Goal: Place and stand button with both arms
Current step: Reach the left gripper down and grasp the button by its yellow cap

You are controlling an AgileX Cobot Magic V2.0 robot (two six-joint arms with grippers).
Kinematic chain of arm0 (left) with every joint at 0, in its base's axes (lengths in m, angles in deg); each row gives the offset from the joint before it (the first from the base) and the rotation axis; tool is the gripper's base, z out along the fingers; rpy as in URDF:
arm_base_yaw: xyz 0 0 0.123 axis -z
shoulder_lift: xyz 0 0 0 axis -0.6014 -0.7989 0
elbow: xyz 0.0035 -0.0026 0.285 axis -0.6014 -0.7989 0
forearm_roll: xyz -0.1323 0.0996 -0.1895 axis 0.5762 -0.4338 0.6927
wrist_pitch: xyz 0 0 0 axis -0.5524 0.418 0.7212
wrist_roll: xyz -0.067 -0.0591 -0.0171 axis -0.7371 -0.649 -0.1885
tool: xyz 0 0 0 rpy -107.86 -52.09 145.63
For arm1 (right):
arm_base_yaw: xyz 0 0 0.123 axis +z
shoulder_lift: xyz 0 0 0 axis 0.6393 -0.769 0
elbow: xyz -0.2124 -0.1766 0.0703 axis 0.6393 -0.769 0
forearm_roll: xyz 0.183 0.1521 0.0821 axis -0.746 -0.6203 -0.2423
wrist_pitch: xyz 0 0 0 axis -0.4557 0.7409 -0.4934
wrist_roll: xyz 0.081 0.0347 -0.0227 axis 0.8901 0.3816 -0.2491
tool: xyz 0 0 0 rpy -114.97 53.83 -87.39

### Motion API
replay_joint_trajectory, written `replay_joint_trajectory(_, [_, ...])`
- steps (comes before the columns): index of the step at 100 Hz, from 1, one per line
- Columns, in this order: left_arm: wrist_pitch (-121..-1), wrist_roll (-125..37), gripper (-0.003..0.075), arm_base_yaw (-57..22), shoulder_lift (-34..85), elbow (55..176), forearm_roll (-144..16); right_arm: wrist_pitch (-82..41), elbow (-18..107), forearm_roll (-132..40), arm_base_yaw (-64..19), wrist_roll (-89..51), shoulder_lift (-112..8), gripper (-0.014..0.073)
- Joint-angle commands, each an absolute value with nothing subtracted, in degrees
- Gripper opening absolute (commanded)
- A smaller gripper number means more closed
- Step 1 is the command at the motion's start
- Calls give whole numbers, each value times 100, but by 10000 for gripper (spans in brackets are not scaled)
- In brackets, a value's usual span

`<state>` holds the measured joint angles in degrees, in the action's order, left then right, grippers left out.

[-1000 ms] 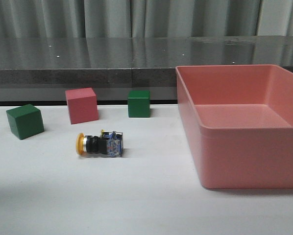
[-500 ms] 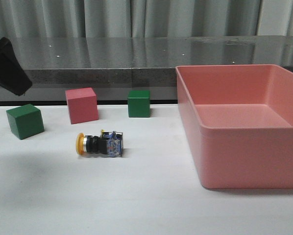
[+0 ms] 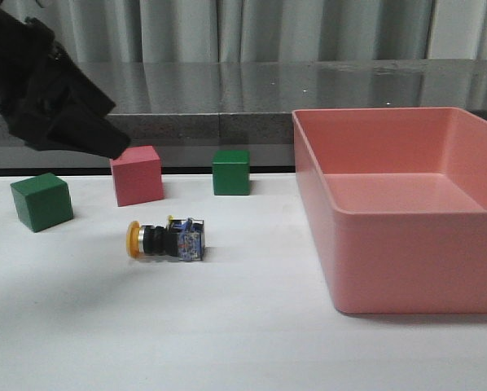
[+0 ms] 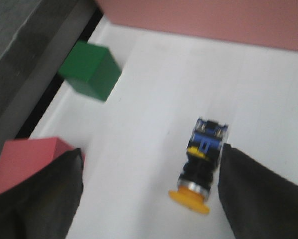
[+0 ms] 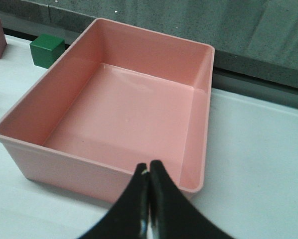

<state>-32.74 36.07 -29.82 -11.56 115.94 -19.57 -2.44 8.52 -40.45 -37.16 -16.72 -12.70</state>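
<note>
The button [image 3: 166, 239] lies on its side on the white table, yellow cap to the left, bluish base to the right. In the left wrist view the button [image 4: 203, 162] lies just inside one black finger. My left gripper [image 4: 151, 194] is open, its fingers wide apart, above the table and apart from the button. In the front view the left arm [image 3: 52, 98] hangs at the upper left, above the pink cube. My right gripper [image 5: 148, 172] is shut and empty, over the near wall of the pink box; it is out of the front view.
A pink cube [image 3: 136, 174], a green cube [image 3: 230, 171] and another green cube [image 3: 41, 201] stand behind the button. A large pink box [image 3: 402, 204] fills the right side of the table. A dark counter edge [image 3: 227, 122] runs behind.
The left arm has come in from the upper left edge and moved right and down toward the pink cube. The button and cubes have not moved.
</note>
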Motion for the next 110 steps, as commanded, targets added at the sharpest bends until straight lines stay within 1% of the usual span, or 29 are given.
replay_joint_trajectory(1, [-2776, 4339, 537, -3051, -1230, 11771, -837, -713, 998, -4030, -3768, -1666, -1299, -61])
replay_joint_trajectory(24, [-1988, 4634, 537, -3065, -2064, 11771, -837, -747, 995, -4030, -3768, -1666, -1299, -61])
replay_joint_trajectory(36, [-1821, 4823, 537, -3065, -2492, 11771, -661, -760, 995, -4030, -3768, -1666, -1299, -61])
replay_joint_trajectory(65, [-1737, 5675, 537, -3077, -3001, 11771, -151, -922, 878, -4030, -3768, -1666, -1299, -61])
replay_joint_trajectory(96, [-1861, 5704, 533, -3118, -3401, 11771, -153, -975, 878, -4030, -3768, -1666, -1299, -61])
replay_joint_trajectory(103, [-1898, 5704, 519, -3118, -3491, 11771, -153, -975, 878, -4030, -3768, -1666, -1299, -61])
replay_joint_trajectory(110, [-1921, 5704, 470, -3118, -3528, 11771, -164, -975, 878, -4030, -3768, -1666, -1299, -61])
